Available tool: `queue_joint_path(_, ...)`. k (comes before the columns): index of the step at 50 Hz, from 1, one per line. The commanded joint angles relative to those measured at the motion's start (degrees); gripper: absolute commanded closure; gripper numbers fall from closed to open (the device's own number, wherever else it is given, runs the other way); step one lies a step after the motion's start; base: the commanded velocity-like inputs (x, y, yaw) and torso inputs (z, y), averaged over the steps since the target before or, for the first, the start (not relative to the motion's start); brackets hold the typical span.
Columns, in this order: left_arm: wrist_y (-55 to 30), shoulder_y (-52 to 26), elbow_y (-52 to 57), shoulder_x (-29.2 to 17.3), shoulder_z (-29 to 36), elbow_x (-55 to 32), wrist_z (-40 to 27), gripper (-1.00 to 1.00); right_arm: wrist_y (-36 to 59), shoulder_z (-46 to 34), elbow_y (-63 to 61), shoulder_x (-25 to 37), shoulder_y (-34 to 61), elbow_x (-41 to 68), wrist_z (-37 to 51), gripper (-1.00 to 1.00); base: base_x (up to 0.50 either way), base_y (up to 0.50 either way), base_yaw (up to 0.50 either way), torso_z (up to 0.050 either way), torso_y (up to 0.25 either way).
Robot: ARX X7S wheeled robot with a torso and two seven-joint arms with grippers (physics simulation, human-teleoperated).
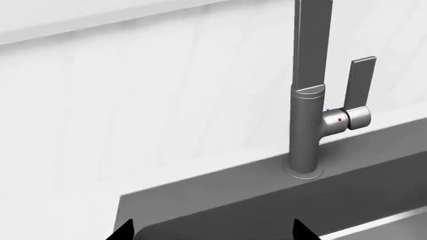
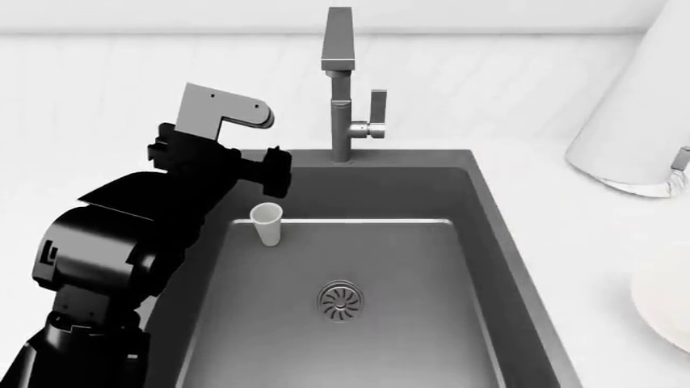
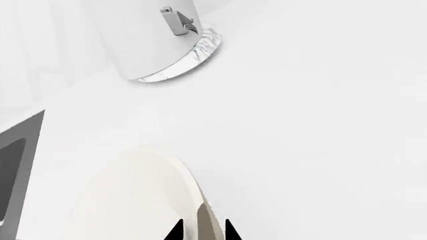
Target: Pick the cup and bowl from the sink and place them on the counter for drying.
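The cup (image 2: 267, 223) stands upright in the back left of the dark grey sink (image 2: 431, 267). My left gripper (image 2: 275, 174) hovers over the sink's back left corner, just above and behind the cup. In the left wrist view it (image 1: 213, 231) is open and empty, and the cup is out of view. The cream-white bowl (image 2: 666, 299) sits at the right edge of the head view, on the white counter (image 2: 603, 234). My right gripper (image 3: 202, 232) is shut on the rim of the bowl (image 3: 127, 200), one fingertip on each side.
A tall grey faucet (image 2: 339, 89) with a side lever stands behind the sink, close ahead of my left gripper (image 1: 308, 100). A large white paper-towel roll (image 2: 636, 105) stands on the counter at the back right, beyond the bowl (image 3: 153, 35). A round metal drain (image 2: 341, 298) is mid-basin.
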Motion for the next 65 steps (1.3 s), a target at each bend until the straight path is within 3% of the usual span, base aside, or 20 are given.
queue_joint_path(1,0.98,0.46,-0.15,0.06,-0.44,0.09,0.27,-1.00,-4.84,-0.09,0.71,-3.38,-6.74,-7.51,-7.75,1.00,0.00,0.00,0.00,0.000,0.000)
queue_joint_path(11,0.92,0.51,-0.13,-0.05,-0.17,-0.14,0.25,-1.00,-5.44,0.55,0.17,-3.27,-7.21,-7.52,-7.44,1.00,0.00,0.00,0.00,0.000,0.000)
queue_joint_path(12,0.97,0.54,-0.14,-0.07,-0.12,-0.13,0.25,-1.00,-5.49,0.65,-0.13,-3.15,-7.12,-7.46,-7.22,-1.00,0.00,0.00,0.00,0.000,0.000)
queue_joint_path(29,1.22,0.01,-0.71,0.22,0.44,-0.45,0.24,-1.00,-3.43,0.12,-4.34,2.56,-2.00,-2.70,0.06,-1.00,0.00,0.00,0.00,0.000,0.000)
queue_joint_path(39,1.18,0.34,-0.38,0.03,0.23,-0.85,0.13,-1.00,-3.64,-6.88,-6.88,7.65,6.13,1.96,7.37,-1.00,0.00,0.00,0.00,0.000,0.000)
queue_joint_path(43,1.29,0.53,-0.31,-0.04,0.25,-0.93,0.08,-1.00,-6.61,-14.20,-9.96,10.35,8.23,-1.65,2.17,-1.00,0.00,0.00,0.00,0.000,0.000)
queue_joint_path(52,0.89,0.54,0.25,0.08,1.54,-0.88,0.03,-1.00,-8.46,-32.13,-8.46,11.96,24.35,3.91,6.57,-1.00,0.00,0.00,0.00,0.000,0.000)
queue_joint_path(59,0.12,0.56,0.28,0.67,1.54,-1.28,-0.38,-1.00,-5.11,-48.99,-3.98,8.70,41.08,8.44,9.74,-1.00,0.00,0.00,0.00,0.000,0.000)
queue_joint_path(65,-5.73,-0.05,2.33,1.18,2.12,-2.17,-1.59,-1.00,-2.25,-57.26,-0.48,4.32,49.93,9.81,11.96,-1.00,0.00,0.00,0.00,0.000,0.000)
